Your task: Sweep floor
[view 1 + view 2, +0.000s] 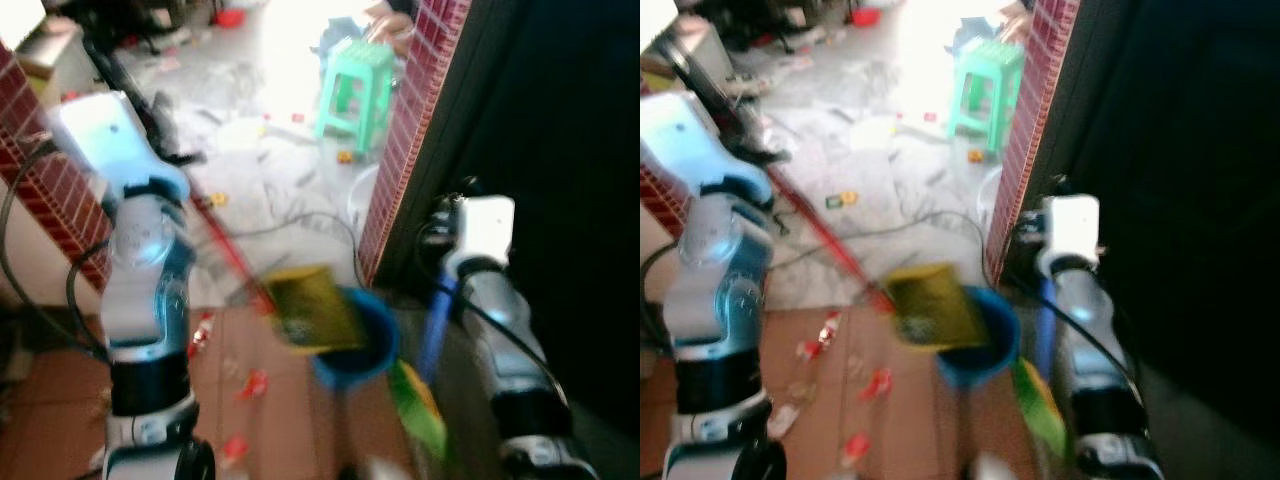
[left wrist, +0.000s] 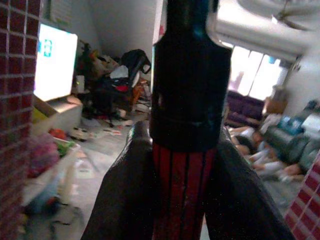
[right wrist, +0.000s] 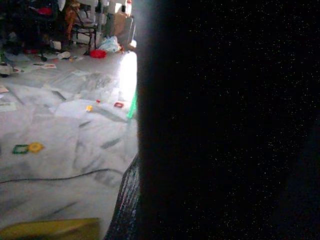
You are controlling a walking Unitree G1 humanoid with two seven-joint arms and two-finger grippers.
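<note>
Littered marble and terracotta floor (image 1: 250, 190), brick pillars either side, dark doorway on the right. Left hand (image 2: 185, 200) clamped on the red-and-black dustpan handle (image 2: 184, 150), black fingers (image 2: 125, 195) pressed to both sides of the shaft. From that hand outward: red shaft (image 1: 225, 250) slanting down and forward to the yellow dustpan, which rests just above a blue bucket (image 1: 358, 345). Right hand (image 3: 125, 200) low beside the broom's blue handle (image 1: 432, 330); grip impossible to tell from the dark wrist view. Red wrappers (image 1: 250, 385) near the left arm, more scraps, a black cable (image 1: 300, 222) and a green stool (image 1: 355, 85) well beyond the broom. Judged early: most debris not yet gathered.
</note>
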